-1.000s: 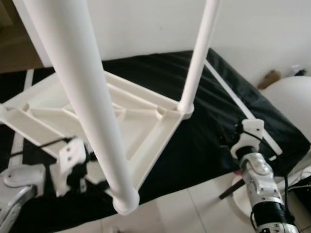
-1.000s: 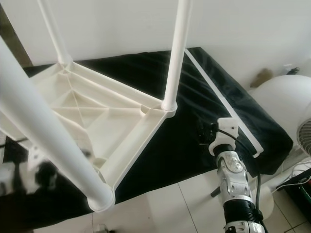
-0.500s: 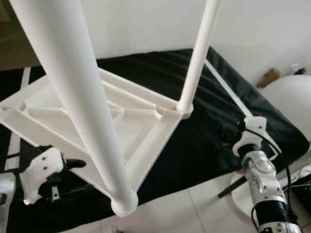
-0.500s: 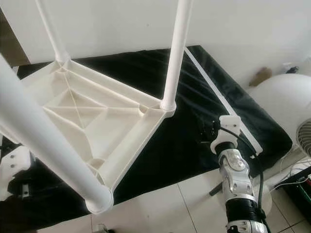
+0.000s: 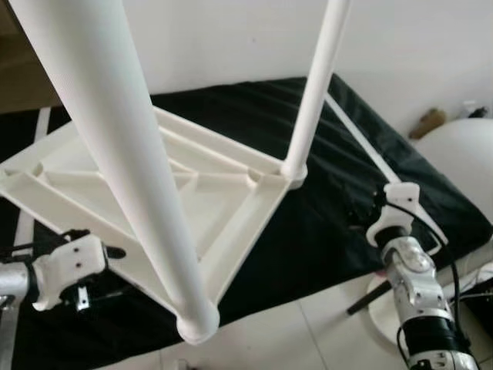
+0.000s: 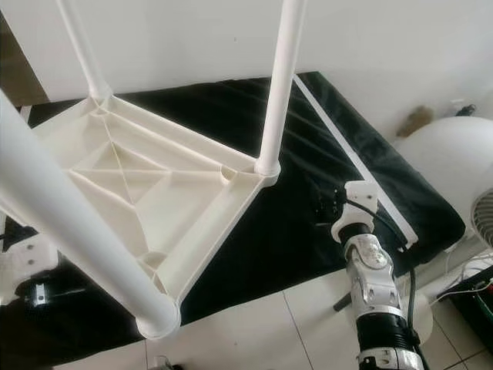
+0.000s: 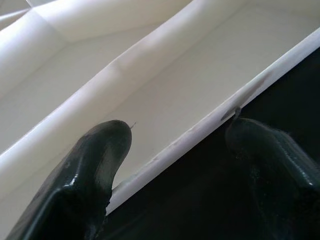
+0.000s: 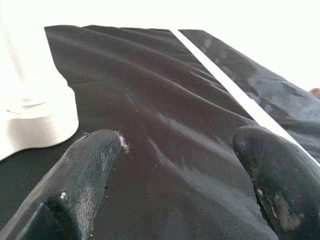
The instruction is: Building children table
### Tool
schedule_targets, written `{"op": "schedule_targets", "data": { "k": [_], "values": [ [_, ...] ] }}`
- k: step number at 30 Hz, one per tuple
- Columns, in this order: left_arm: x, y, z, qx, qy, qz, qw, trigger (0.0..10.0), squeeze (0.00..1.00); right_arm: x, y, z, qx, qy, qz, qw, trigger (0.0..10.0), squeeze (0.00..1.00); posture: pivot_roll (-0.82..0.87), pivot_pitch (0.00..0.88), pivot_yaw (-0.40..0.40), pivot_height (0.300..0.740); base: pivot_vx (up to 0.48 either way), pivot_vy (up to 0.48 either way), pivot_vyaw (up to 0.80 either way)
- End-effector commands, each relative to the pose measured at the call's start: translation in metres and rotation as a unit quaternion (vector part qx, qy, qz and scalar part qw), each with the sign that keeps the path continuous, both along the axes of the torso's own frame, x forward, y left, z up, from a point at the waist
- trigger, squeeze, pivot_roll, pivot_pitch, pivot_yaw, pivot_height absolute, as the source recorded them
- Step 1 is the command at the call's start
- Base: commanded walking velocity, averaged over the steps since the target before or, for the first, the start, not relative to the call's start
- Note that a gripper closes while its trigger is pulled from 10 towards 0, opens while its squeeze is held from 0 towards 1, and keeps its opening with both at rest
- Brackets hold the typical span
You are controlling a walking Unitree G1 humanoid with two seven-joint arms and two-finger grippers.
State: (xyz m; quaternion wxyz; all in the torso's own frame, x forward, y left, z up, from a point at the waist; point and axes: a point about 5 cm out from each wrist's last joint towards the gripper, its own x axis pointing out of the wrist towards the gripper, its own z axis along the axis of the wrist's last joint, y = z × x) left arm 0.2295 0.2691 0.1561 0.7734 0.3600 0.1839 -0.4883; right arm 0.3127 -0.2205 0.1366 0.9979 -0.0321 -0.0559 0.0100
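Note:
The white plastic children's table [image 6: 146, 193] lies upside down on a black cloth [image 6: 308, 131], its round legs pointing up. One leg [image 5: 131, 177] rises close to the camera, another [image 5: 314, 85] stands at the right corner, and a third [image 6: 81, 50] at the back. My left gripper [image 5: 108, 264] is at the table's near left edge. In the left wrist view it is open [image 7: 175, 135], with the table's rim [image 7: 200, 130] running between its fingers. My right gripper [image 6: 325, 206] hovers open over the cloth, to the right of the right corner leg [image 8: 30, 90].
A white stripe [image 6: 347, 154] runs along the cloth's right side. A large white rounded object [image 6: 454, 154] and a fan [image 6: 484, 216] stand at the right. Pale tiled floor [image 6: 254, 331] lies in front, and a white wall stands behind.
My left gripper has drawn back to the left from beside the near leg and now sits at the table's rim. The right gripper has barely moved.

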Motion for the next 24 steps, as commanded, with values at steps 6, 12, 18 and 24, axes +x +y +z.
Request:
{"op": "schedule_targets", "data": {
  "k": [6,12,18,24],
  "values": [
    [0.002,0.006,-0.015,0.061,0.017,-0.016,0.998,10.0,0.00,-0.003,-0.003,-0.003,0.007,0.007,-0.013,1.000,10.0,0.00,0.06,0.101,-0.007,0.740,0.000,0.000,0.00],
    [0.012,-0.014,-0.022,0.026,0.006,-0.014,1.000,10.0,0.00,-0.003,0.000,-0.002,0.009,0.004,-0.013,1.000,10.0,0.00,0.05,0.100,0.004,0.740,0.000,0.000,0.00],
    [0.028,-0.032,-0.022,-0.024,-0.032,0.030,0.999,10.0,0.00,-0.005,-0.001,-0.002,0.010,0.003,-0.018,1.000,10.0,0.00,0.04,0.100,0.010,0.740,0.000,0.000,0.00],
    [0.045,-0.055,-0.006,-0.132,-0.087,0.086,0.984,10.0,0.00,-0.004,0.002,0.000,0.013,-0.003,-0.021,1.000,10.0,0.00,0.04,0.096,0.014,0.740,0.000,0.000,0.00]
  ]
}}
